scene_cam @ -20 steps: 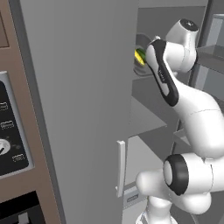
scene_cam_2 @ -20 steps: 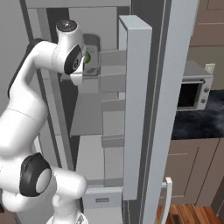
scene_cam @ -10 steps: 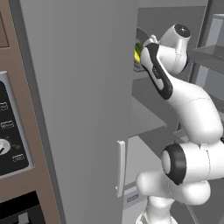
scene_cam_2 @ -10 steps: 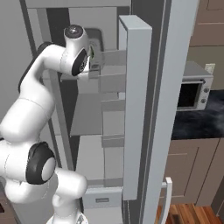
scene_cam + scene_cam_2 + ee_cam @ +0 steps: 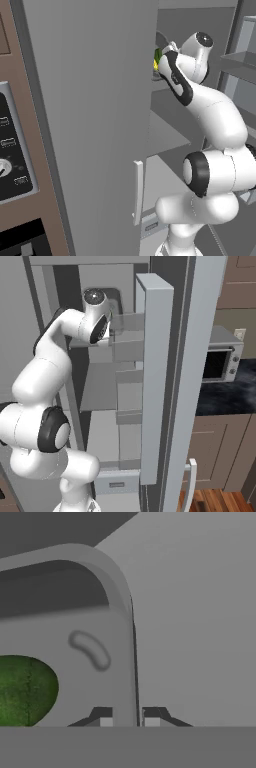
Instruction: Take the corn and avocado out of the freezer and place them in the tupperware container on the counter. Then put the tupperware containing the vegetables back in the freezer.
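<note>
A smooth, matt grey finish is seen on the freezer (image 5: 90, 100) door and its inner shelves. The tupperware container (image 5: 100, 612) is rendered as smooth, slightly translucent grey plastic. A dull, finely mottled green skin is shown on the avocado (image 5: 22, 689). The counter (image 5: 227, 396) appears black and faintly marbled, the cabinet doors (image 5: 220, 451) below it brown wood.

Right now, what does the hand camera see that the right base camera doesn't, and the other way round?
Hand view: the pincer pinching the wall of the tupperware container, with the dark green avocado lying inside it. Right base view: the white arm reaching up into the freezer, plus the microwave on the black counter beside it. Both: the grey container and the freezer's grey inside.
</note>
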You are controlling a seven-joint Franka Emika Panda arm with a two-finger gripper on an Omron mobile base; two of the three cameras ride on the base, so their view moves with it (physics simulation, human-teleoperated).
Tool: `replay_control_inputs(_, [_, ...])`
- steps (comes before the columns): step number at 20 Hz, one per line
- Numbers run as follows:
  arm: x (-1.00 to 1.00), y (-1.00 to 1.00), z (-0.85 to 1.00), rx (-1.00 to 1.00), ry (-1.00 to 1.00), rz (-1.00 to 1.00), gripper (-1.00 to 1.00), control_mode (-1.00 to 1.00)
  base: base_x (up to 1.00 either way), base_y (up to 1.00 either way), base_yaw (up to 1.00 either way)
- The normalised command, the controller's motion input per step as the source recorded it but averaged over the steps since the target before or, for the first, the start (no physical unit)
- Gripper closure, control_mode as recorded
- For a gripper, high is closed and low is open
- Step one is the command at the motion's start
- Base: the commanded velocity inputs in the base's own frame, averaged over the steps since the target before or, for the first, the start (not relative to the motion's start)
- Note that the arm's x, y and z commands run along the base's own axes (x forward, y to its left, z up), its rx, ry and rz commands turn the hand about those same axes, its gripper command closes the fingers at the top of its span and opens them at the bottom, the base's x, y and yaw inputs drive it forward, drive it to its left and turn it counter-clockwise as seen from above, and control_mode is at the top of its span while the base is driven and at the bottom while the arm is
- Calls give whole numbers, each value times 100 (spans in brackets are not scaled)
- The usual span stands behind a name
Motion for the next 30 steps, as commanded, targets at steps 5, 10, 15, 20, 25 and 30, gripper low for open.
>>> replay_control_inputs(5, [44, -7, -1, 0, 0, 6, 100, -100, 0, 0, 0])
replay_control_inputs(10, [35, -4, -12, 0, 0, 5, 100, -100, 0, 0, 0])
replay_control_inputs(15, [10, 0, -33, 0, 0, 4, 100, -100, 0, 0, 0])
replay_control_inputs(20, [26, 0, -40, 0, -1, 3, -100, -100, 0, 0, 0])
replay_control_inputs(25, [6, 0, -12, 0, -13, 0, -100, -100, 0, 0, 0])
replay_control_inputs(30, [-46, 0, 3, 0, -32, 0, -100, -100, 0, 0, 0])
